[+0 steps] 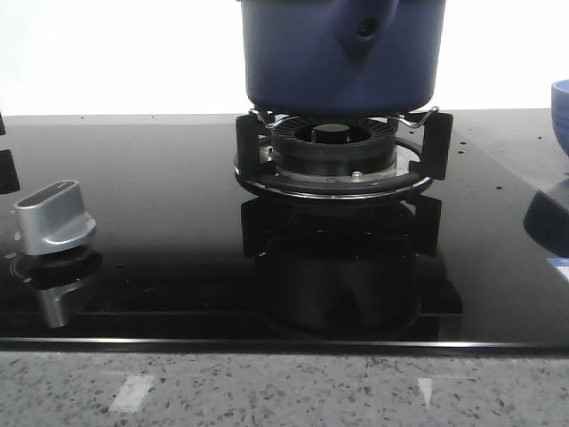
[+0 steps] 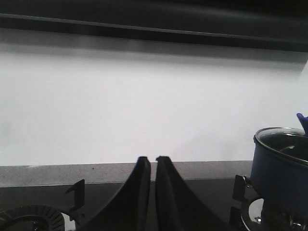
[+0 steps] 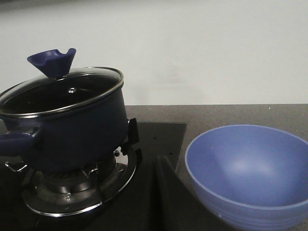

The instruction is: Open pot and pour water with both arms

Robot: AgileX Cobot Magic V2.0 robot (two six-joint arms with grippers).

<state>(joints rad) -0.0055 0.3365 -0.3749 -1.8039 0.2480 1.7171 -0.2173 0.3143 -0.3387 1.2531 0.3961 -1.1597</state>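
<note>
In the front view I am looking at the pot sitting on the burner at the far centre of the black stove top. Its handle bracket is facing me and its top is cut off by the frame, so the lid is not showing here. A silver knob is lying at the near left, and the edge of the bowl is peeking in at the far right. Neither arm is appearing in this view, so I am judging that nothing has been started.

In the left wrist view I am seeing the left pincer with its fingers pressed nearly together, only a thin slit between them, and pinching nothing. It is hanging well apart from the pot, which is standing to its right with the lid in place. A second burner is showing on the left.

In the right wrist view the glass lid is sitting on the pot, its blue knob untouched. Through the glass the inside is looking dark; I cannot tell whether water is there. The bowl is standing just to the right of the pot and is looking empty. Only a dark shape of the right pincer is showing, so I cannot tell how its fingers are set.

By my judgement the whole task is remaining: lifting the lid, then pouring.
</note>
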